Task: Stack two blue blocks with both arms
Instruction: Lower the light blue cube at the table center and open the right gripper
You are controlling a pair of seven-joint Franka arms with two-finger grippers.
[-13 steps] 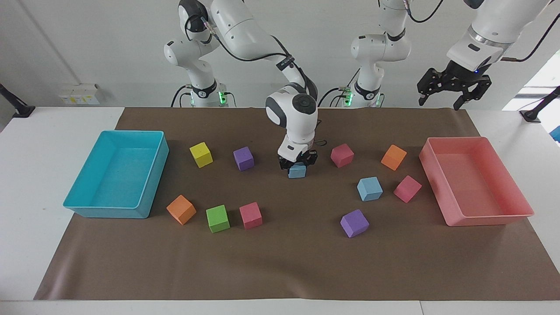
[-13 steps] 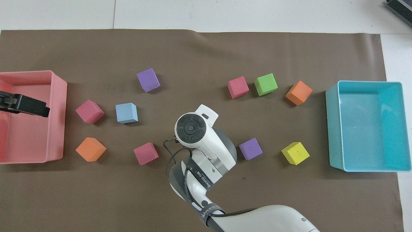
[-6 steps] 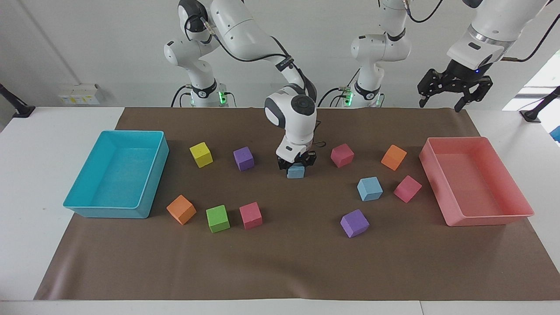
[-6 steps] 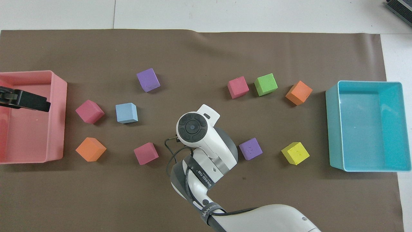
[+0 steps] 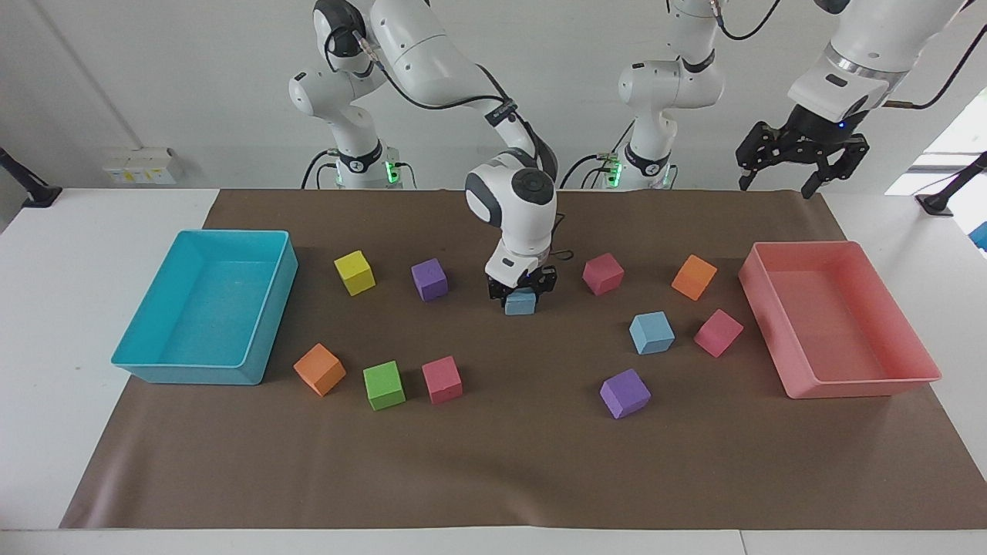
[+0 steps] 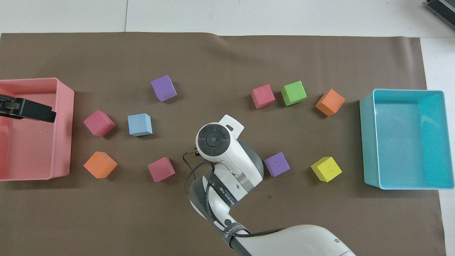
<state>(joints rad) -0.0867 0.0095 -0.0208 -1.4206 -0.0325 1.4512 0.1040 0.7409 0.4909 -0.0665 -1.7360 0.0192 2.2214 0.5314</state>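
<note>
— While the brown mat (image 5: pixel 493 478) spreads wide, what bounds it?

— The cyan tray (image 5: pixel 139 362) at the right arm's end and the pink tray (image 5: pixel 864 385) at the left arm's. The left gripper (image 5: pixel 798 166) waits above the pink tray, fingers spread.

— And the right gripper (image 5: pixel 522 291)?

— Low at mid-mat, straddling the first blue block (image 5: pixel 520 304), which sits on the mat. Whether it is clenched or released, I cannot tell. A purple cube (image 5: pixel 429 279) and a pink cube (image 5: pixel 603 274) flank it, with bare mat between. The second blue block (image 5: pixel 651 333) lies farther from the robots, toward the pink tray.
</note>
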